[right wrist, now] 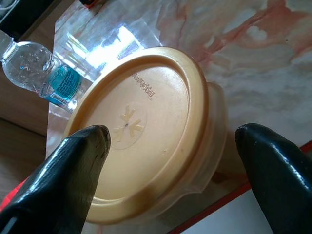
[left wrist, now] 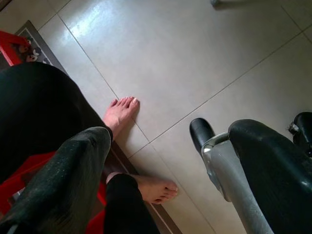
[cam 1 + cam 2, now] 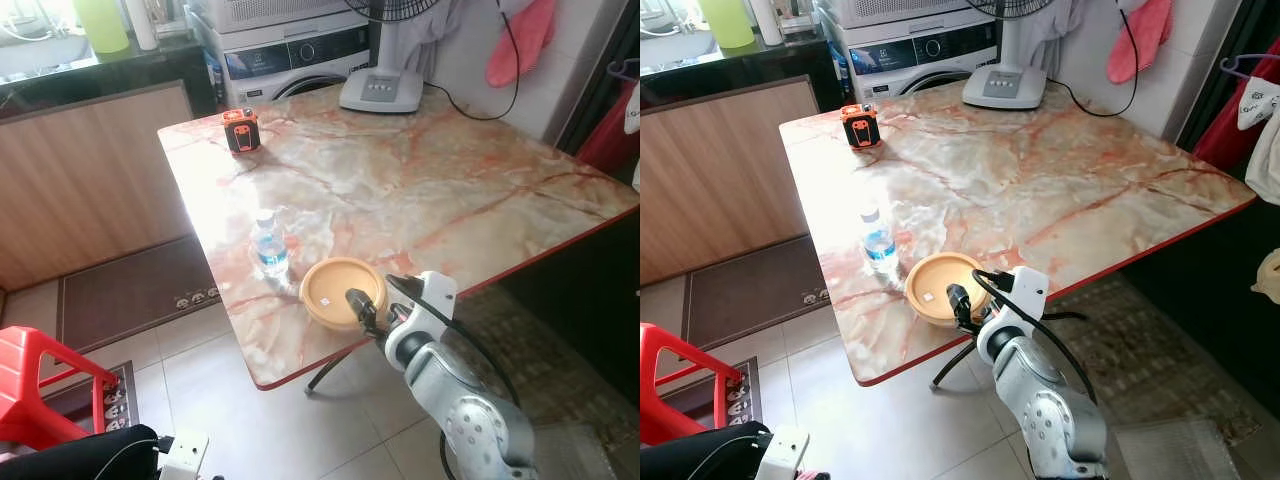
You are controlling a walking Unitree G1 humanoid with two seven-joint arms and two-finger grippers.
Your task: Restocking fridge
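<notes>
Water bottle [image 3: 269, 244] just beside container [image 3: 341, 291] — near edge.

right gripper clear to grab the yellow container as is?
Probably yes. The right gripper is open, one finger over the yellow lidded container at the table edge, the other beyond its side; the water bottle stands apart beside it.

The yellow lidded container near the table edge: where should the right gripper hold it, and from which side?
Probably across the yellow container at its lid rim, coming from the near table edge: round, low, flat. The open right gripper does not yet straddle it.
</notes>
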